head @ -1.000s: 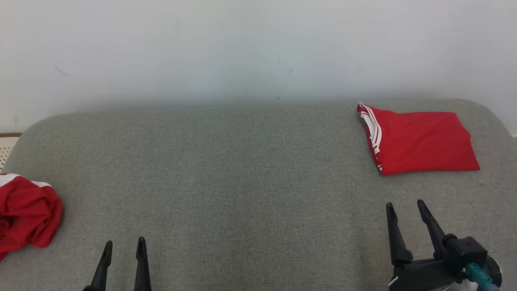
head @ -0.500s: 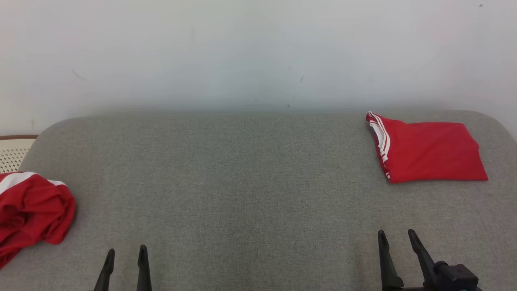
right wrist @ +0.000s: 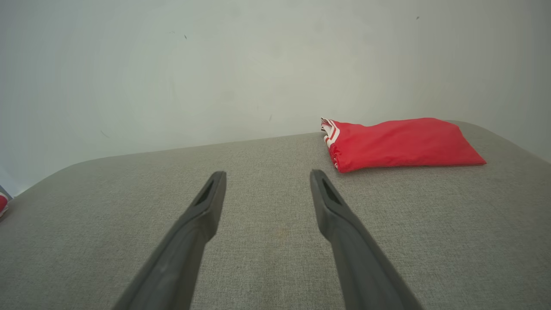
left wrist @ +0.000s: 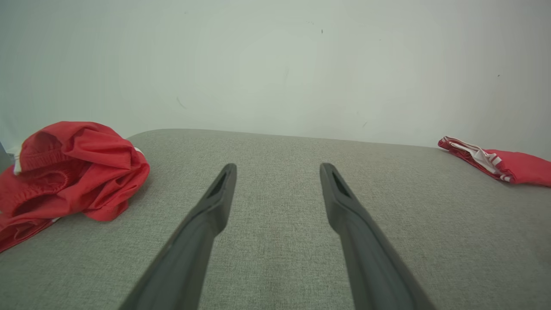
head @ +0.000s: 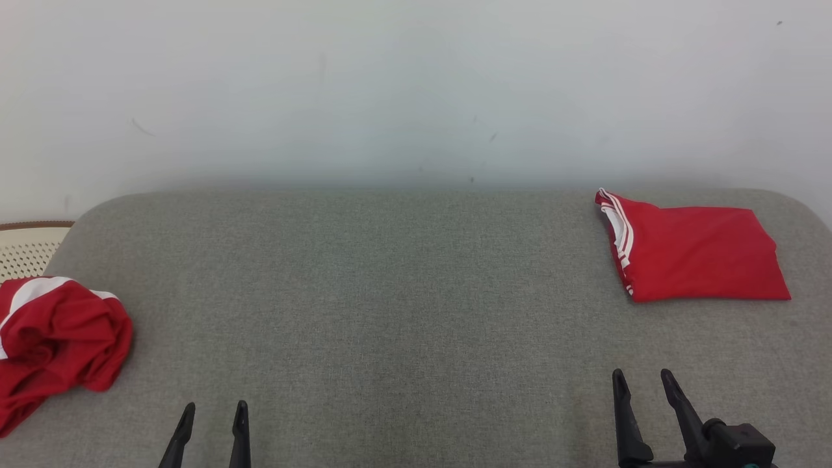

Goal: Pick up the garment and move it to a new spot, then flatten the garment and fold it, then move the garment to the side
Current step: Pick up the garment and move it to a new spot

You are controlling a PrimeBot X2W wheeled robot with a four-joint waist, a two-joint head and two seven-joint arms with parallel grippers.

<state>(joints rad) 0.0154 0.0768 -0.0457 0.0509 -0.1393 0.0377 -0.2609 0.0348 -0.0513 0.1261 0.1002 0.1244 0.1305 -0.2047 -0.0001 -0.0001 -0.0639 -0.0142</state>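
Note:
A red garment with white stripes point(head: 699, 253) lies folded flat at the far right of the grey padded table point(head: 403, 292); it is also seen in the left wrist view point(left wrist: 512, 165) and the right wrist view point(right wrist: 400, 142). A second red garment point(head: 58, 341) lies crumpled at the table's left edge point(left wrist: 69, 168). My left gripper point(head: 215, 408) is open and empty near the front edge, right of the crumpled garment point(left wrist: 278, 168). My right gripper point(head: 641, 376) is open and empty, well short of the folded garment point(right wrist: 268, 173).
A white wall rises right behind the table's far edge. A cream perforated object with a brown rim point(head: 26, 247) sits beyond the table's left end. The table's corners are rounded. Bare grey cloth spreads between the two garments.
The head view has shifted, so the whole scene sits lower and further right. My right gripper has drawn back from the folded garment toward the front edge. Both garments lie as before.

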